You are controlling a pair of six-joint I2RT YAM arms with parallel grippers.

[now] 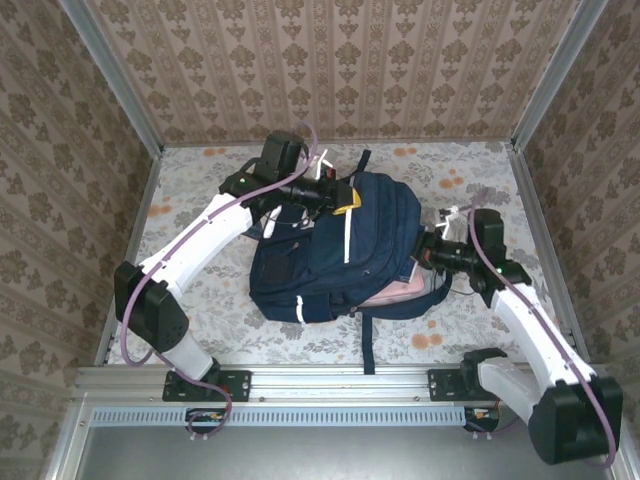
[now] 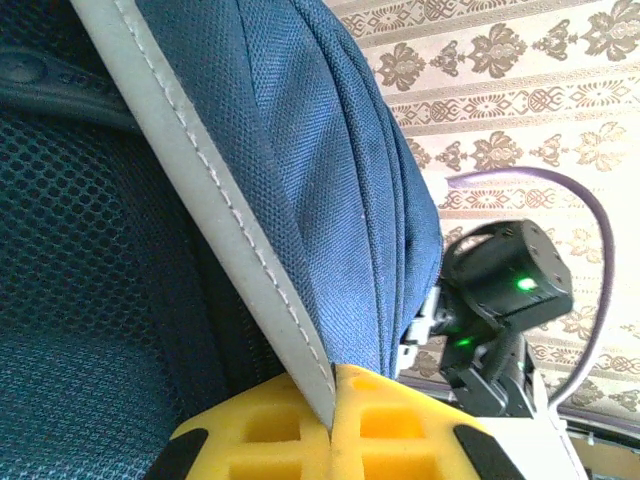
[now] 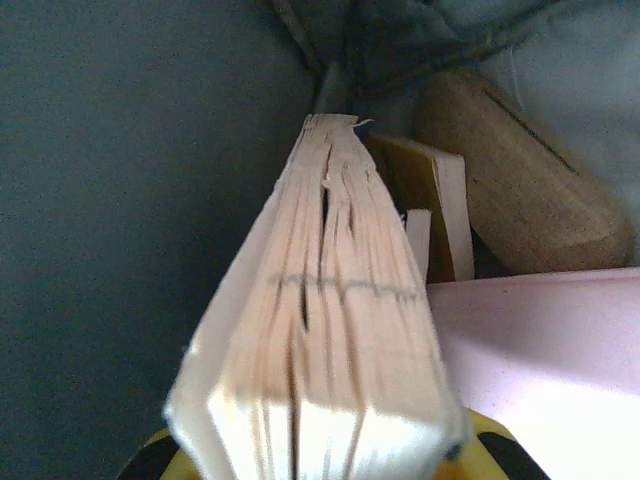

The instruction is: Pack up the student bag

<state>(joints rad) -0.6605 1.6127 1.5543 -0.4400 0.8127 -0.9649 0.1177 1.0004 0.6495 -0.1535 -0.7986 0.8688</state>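
The student bag (image 1: 330,250), a big navy-blue backpack with white stripes, lies flat in the middle of the table. At its far top edge my left gripper (image 1: 343,196) is shut on the bag; up close the yellow jaws (image 2: 332,385) pinch a grey-white stripe (image 2: 220,210) of the bag (image 2: 330,150). My right gripper (image 1: 428,254) is at the bag's right-hand opening. Its jaws (image 3: 320,455) are shut on a thick book (image 3: 335,300), page edges towards the camera, which points into the dark inside of the bag (image 3: 120,200).
Inside the bag lie a tan pouch (image 3: 520,180), a yellow-covered book (image 3: 432,205) and a pink flat item (image 3: 545,350), whose edge peeks out (image 1: 392,290). A dark strap (image 1: 366,340) trails to the front rail. Patterned walls enclose the table (image 1: 460,180).
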